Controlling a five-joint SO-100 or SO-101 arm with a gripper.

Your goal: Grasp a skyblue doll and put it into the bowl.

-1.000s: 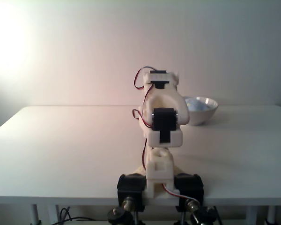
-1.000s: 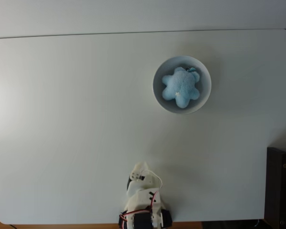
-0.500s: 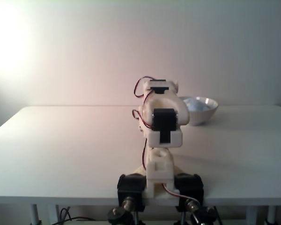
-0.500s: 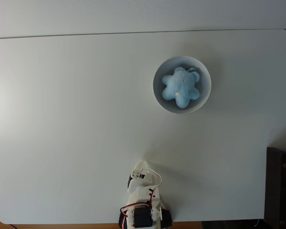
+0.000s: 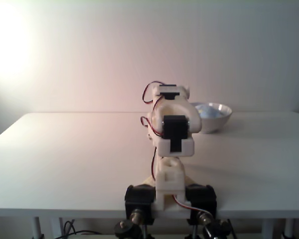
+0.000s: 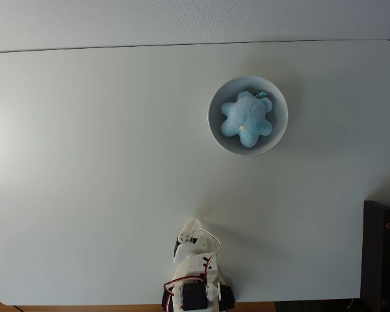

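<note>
The skyblue doll [image 6: 247,119] lies inside the white bowl [image 6: 214,123] at the table's back right in the fixed view from above. From the front, the bowl [image 5: 218,122] stands behind and to the right of the arm, with a bit of the doll [image 5: 207,111] showing over its rim. My arm [image 5: 172,129] is folded back over its base at the front edge. My gripper [image 6: 191,227] points toward the table's middle, far from the bowl. Its fingers look closed together, with nothing between them.
The white table [image 6: 84,162] stretches wide to the left of the bowl and arm. A dark object [image 6: 382,253] stands off the table's right front corner. A wall [image 5: 89,55] runs behind the table's far edge.
The arm sank slightly over the first half second, then held still. The doll and bowl have not moved.
</note>
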